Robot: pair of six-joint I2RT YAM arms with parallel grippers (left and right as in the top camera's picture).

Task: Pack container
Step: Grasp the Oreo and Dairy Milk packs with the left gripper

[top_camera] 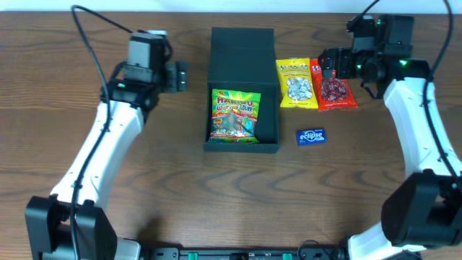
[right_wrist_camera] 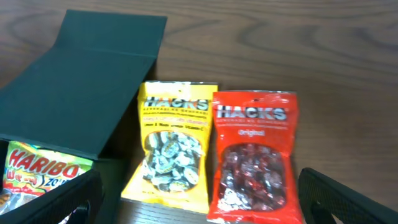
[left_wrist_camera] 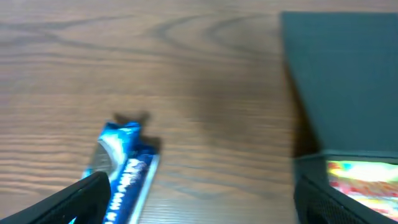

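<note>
- Left wrist camera, closest in: the left pincer (left_wrist_camera: 199,202) is spread wide, reaching to both lower corners of the picture, and nothing sits in its grip.
- Just beyond one side of it, a blue wrapped bar (left_wrist_camera: 124,168) lies on the wooden worktop (left_wrist_camera: 205,87). Its near end is hidden behind the pincer, and the blur does not let me tell whether the two touch.
- Farther off, on the other side, stands the container (left_wrist_camera: 348,81), its lid flap lying back flat.
- Right wrist camera, closest in: the right pincer (right_wrist_camera: 199,202) is likewise wide open and empty.
- Beyond it a yellow Hacks packet (right_wrist_camera: 174,146) and a red Hacks packet (right_wrist_camera: 255,155) lie flat side by side, edges meeting.
- Overhead, the container is mid-worktop between the two arms, box part nearer the robot and flap away from it. A Haribo bag (top_camera: 234,115) lies inside.
- A small blue Eclipse packet (top_camera: 311,136) lies just beside the box's near right corner. The yellow packet is just beside its right wall, farther back.
</note>
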